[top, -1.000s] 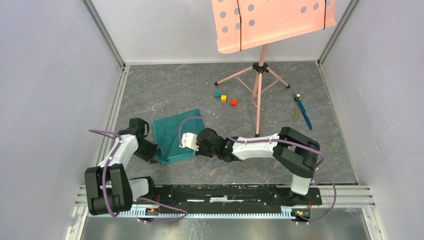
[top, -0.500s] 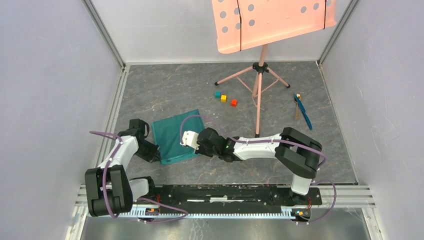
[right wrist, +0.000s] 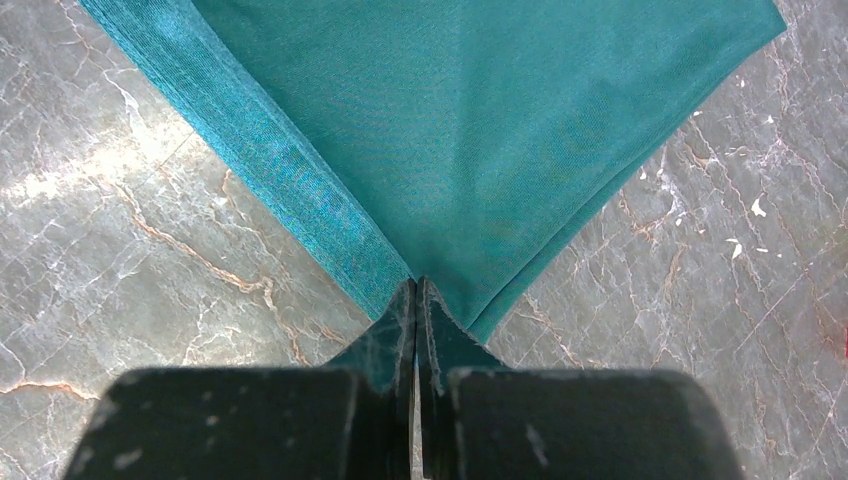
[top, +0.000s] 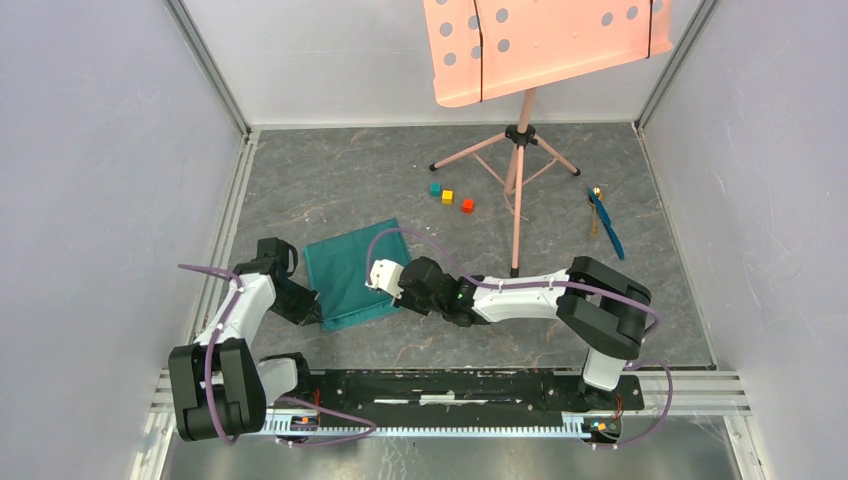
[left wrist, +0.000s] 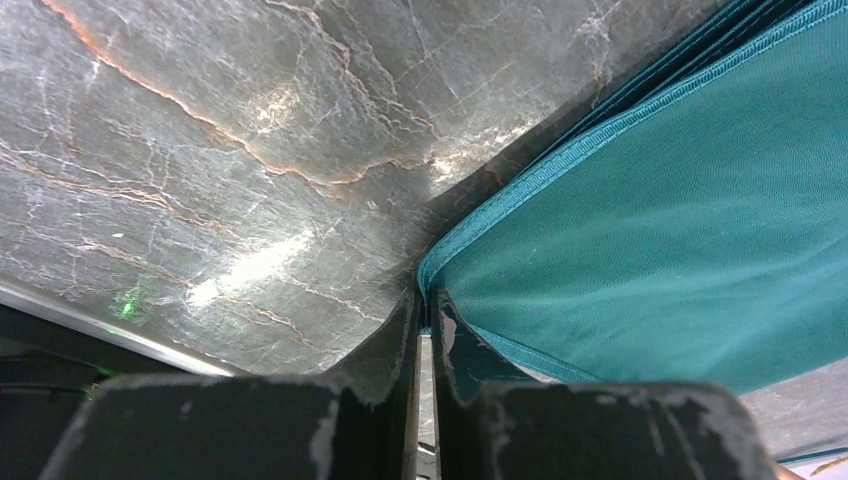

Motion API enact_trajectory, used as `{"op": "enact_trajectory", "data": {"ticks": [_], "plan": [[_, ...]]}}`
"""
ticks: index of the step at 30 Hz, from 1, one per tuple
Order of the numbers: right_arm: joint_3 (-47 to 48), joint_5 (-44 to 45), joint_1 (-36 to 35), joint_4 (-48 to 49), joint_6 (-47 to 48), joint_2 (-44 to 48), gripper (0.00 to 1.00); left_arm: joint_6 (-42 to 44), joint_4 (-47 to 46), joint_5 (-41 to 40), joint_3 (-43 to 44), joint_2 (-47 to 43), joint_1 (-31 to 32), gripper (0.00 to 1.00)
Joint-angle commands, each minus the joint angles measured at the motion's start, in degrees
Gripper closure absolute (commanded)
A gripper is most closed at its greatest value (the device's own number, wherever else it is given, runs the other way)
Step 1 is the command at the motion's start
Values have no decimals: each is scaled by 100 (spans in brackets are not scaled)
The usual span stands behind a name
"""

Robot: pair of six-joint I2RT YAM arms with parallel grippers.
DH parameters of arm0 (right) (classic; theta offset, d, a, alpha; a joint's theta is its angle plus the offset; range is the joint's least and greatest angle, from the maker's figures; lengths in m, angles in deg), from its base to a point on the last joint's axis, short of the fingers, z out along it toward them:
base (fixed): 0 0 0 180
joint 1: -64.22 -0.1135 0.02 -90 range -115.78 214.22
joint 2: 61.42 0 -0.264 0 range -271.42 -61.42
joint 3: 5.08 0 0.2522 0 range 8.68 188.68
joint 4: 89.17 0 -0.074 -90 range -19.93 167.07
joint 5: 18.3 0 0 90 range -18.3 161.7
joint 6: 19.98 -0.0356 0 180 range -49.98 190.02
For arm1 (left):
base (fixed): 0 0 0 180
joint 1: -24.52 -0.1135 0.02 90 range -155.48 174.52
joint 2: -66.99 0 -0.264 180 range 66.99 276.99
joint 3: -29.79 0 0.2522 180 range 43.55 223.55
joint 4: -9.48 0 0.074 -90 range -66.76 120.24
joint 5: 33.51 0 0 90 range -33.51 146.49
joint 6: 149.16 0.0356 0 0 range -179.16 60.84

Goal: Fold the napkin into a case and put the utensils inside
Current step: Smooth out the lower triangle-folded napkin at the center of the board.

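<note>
The teal-green napkin lies folded on the grey marble table, left of centre. My left gripper is shut on its near left corner; the left wrist view shows the hemmed corner pinched between the fingertips. My right gripper is shut on the near right corner, where the cloth runs to a point between the jaws. The utensils lie far right on the table: a thin blue piece and, beside it, a golden-brown spoon.
A pink music stand stands on its tripod at the back centre, one leg reaching toward my right arm. Three small cubes, teal, yellow and red, sit near it. Walls enclose the table on three sides.
My left gripper has closed on the napkin's near left corner. My right gripper, shut on the other corner, has shifted slightly right and back.
</note>
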Motion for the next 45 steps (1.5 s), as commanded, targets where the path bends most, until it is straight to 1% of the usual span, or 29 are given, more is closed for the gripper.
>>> {"op": "enact_trajectory", "data": {"ticks": [1,7,16,20,26,32,39,42,45], "plan": [[-29,114,13,218,-122,252,100,64,177,94,171,-168,-18,89],[-94,60,30,329,-376,239,100,47,270,254,185,-384,-16,89],[-133,115,74,330,-501,269,100,214,519,222,499,-435,-21,89],[-176,84,84,371,-596,271,100,124,485,395,399,-516,39,91],[-410,108,136,497,-968,362,100,-27,294,606,10,-643,141,91],[-629,250,154,574,-1105,455,98,1,14,679,-205,-368,280,91],[-746,469,181,636,-1396,555,97,91,-109,902,-167,-194,366,91],[-836,571,180,679,-1512,618,94,62,-82,1012,-183,-290,469,89],[-947,597,180,641,-1645,687,85,33,-83,1165,-257,-248,575,86]]}}
